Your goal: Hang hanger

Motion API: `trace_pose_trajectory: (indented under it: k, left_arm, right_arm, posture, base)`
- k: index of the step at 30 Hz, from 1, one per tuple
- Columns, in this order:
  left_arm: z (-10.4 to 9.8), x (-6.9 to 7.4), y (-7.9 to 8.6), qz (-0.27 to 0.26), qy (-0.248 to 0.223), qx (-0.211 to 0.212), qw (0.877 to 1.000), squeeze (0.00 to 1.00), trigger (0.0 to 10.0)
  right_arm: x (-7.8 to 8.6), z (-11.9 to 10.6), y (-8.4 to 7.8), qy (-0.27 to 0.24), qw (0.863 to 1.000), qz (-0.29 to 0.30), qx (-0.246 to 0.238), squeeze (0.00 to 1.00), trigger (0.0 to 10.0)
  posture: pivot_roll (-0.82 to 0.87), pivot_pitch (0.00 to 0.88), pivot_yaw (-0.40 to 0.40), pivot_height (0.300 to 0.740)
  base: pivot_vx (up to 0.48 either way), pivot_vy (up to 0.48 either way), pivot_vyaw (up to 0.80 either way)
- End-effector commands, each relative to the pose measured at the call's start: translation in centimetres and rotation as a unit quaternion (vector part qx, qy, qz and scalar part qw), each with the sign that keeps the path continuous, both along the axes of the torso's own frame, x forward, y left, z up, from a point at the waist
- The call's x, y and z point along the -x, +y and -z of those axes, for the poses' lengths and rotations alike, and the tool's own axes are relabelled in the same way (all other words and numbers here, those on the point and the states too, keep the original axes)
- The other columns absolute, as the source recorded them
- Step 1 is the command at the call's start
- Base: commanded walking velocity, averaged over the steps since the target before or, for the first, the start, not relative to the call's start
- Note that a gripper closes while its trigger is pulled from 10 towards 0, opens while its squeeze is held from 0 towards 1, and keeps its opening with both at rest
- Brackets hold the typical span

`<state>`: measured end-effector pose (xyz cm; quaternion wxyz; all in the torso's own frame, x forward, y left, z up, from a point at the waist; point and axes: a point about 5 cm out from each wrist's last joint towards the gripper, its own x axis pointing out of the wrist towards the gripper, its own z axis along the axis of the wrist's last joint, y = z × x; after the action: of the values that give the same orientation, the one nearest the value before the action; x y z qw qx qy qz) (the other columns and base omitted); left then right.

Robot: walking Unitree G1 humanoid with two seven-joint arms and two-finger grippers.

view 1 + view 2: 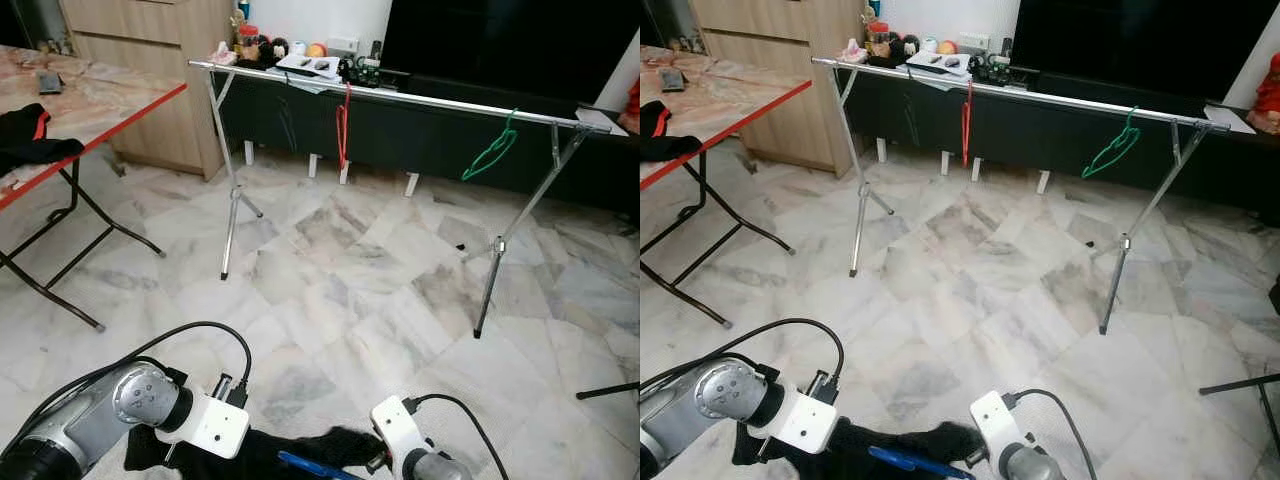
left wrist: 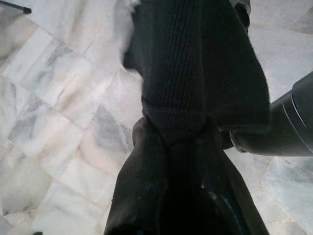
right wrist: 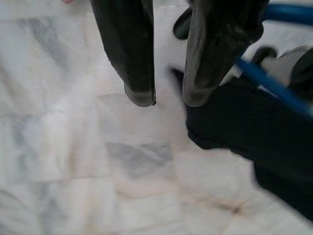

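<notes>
Left wrist view has my left gripper (image 2: 171, 142) pinched on a fold of the black knitted garment (image 2: 195, 63), the cloth bunched tight between the fingers over the marble floor (image 2: 54, 112). My right gripper (image 3: 164, 95) hangs just beside that garment with its fingertips a little apart and nothing between them; the blue hanger (image 3: 274, 85) runs past it, touching the cloth. From the head views, both arms sit low at the near edge, the garment slung between them with the blue hanger (image 1: 310, 466) poking out of it, and the silver clothes rail (image 1: 400, 97) stands well apart across the floor, already carrying a red hanger (image 1: 343, 128) and a green hanger (image 1: 490, 152). I judge I am at the carrying step, the load not yet brought to the rail; next calls for walking closer and lifting the hook over the bar, between those two. The wrist views give the grip; only the head views give the rail.
</notes>
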<state>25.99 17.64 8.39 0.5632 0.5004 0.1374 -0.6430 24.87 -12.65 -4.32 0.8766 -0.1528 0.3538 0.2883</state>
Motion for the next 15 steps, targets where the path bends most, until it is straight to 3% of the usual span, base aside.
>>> trace_pose_trajectory:
  k: [1,9,10,11,12,15]
  left_arm:
    - [0.1,0.1,-0.1,0.001,0.005,0.005,1.0,0.0,10.0]
    - [0.3,0.1,0.1,-0.009,0.014,0.006,1.0,0.0,10.0]
    - [0.3,0.1,0.1,-0.012,0.013,0.005,1.0,0.0,10.0]
    - [0.3,0.1,0.3,-0.023,0.015,0.01,1.0,0.0,10.0]
    - [0.3,0.1,0.3,-0.027,0.016,0.012,0.999,0.0,10.0]
    - [0.5,0.1,0.5,-0.041,0.022,0.015,0.999,0.0,10.0]
  right_arm:
    - [0.5,0.4,-0.3,0.015,1.0,-0.017,0.008,1.0,10.0]
    - [0.2,-0.2,-2.0,0.009,0.999,-0.038,-0.002,1.0,10.0]
    - [-1.1,-1.6,-4.7,-0.009,0.999,-0.033,0.001,1.0,10.0]
    - [-3.8,-5.2,-9.4,-0.06,0.998,0.0,-0.004,1.0,10.0]
    - [-4.5,-6.4,-10.5,-0.078,0.997,0.011,-0.008,1.0,10.0]
    - [-6.4,-9.2,-11.5,-0.13,0.99,0.037,-0.032,1.0,10.0]
  posture:
    - [0.08,0.038,-0.087,0.74]
    - [0.08,0.025,-0.084,0.74]
    - [0.08,0.024,-0.08,0.74]
    - [0.08,0.02,-0.078,0.74]
    - [0.08,0.02,-0.078,0.74]
    - [0.08,0.018,-0.076,0.74]
  base:
    - [0.0,0.0,0.0]
    - [0.0,0.0,0.0]
    - [0.0,0.0,0.0]
    - [0.0,0.0,0.0]
    - [0.0,0.0,0.0]
    - [0.0,0.0,0.0]
